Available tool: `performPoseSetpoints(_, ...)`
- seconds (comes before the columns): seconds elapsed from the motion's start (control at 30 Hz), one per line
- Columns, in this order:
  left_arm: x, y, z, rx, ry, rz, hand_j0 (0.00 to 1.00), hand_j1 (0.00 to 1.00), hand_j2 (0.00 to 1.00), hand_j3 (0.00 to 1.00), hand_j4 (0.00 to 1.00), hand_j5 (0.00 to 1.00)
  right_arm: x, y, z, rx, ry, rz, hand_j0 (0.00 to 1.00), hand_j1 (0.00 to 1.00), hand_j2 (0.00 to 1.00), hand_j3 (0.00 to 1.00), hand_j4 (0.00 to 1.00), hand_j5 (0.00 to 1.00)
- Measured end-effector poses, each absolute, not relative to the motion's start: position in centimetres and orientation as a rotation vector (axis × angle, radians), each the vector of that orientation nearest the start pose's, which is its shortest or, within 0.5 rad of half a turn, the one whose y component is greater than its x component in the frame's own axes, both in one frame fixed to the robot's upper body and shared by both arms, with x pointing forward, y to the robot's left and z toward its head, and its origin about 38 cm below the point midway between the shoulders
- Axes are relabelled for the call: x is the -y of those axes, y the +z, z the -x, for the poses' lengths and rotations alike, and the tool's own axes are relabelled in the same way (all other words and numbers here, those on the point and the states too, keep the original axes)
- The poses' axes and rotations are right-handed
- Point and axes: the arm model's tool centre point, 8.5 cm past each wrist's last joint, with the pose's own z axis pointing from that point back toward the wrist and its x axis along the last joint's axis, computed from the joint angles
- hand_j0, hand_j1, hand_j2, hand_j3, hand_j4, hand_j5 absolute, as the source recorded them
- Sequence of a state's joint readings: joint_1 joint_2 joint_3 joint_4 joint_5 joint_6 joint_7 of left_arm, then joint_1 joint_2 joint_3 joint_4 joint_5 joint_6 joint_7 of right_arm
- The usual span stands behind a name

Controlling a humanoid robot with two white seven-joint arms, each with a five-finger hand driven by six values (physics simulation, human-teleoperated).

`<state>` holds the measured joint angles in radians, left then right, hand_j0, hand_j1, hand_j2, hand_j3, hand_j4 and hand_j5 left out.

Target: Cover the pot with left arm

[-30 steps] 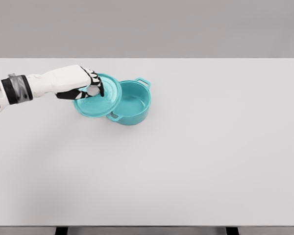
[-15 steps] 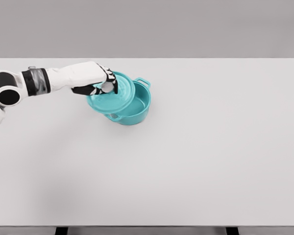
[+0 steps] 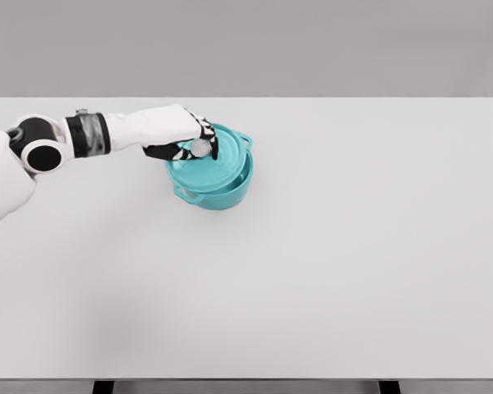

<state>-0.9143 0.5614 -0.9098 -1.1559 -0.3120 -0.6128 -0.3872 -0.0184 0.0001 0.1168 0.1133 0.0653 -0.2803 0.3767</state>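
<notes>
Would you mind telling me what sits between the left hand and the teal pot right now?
In the head view, the teal lid lies between them: the left hand grips its knob from above, and the lid sits over the pot.

The left hand (image 3: 185,135) is further right than a second ago, carrying the lid (image 3: 207,162) by its knob. The lid, which hung off to the pot's (image 3: 222,187) left, now sits almost squarely over it, hiding nearly all the opening.
</notes>
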Motion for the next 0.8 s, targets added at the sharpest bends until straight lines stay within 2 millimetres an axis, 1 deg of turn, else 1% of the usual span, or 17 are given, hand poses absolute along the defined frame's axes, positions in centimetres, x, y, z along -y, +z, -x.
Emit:
performPoseSetpoints(0.43, -19.77, 20.61, -49.45, 1.599, -2.036, -0.222, 0.52, 0.52, 0.52, 0.52, 0.52, 0.52, 23.95, -25.36, 0.47, 0.138, 0.219, -0.309, 1.00, 1.00, 1.00, 1.00, 1.00, 1.00)
performPoseSetpoints(0.67, -19.86, 20.93, -49.91, 1.596, -2.031, -0.234, 0.52, 0.52, 0.52, 0.52, 0.52, 0.52, 23.95, -25.36, 0.46, 0.138, 0.219, -0.309, 1.00, 1.00, 1.00, 1.00, 1.00, 1.00)
performPoseSetpoints(0.8, -19.61, 20.79, -49.97, 1.596, -2.029, -0.228, 0.52, 0.52, 0.52, 0.52, 0.52, 0.52, 23.95, -25.36, 0.47, 0.138, 0.219, -0.309, 1.00, 1.00, 1.00, 1.00, 1.00, 1.00)
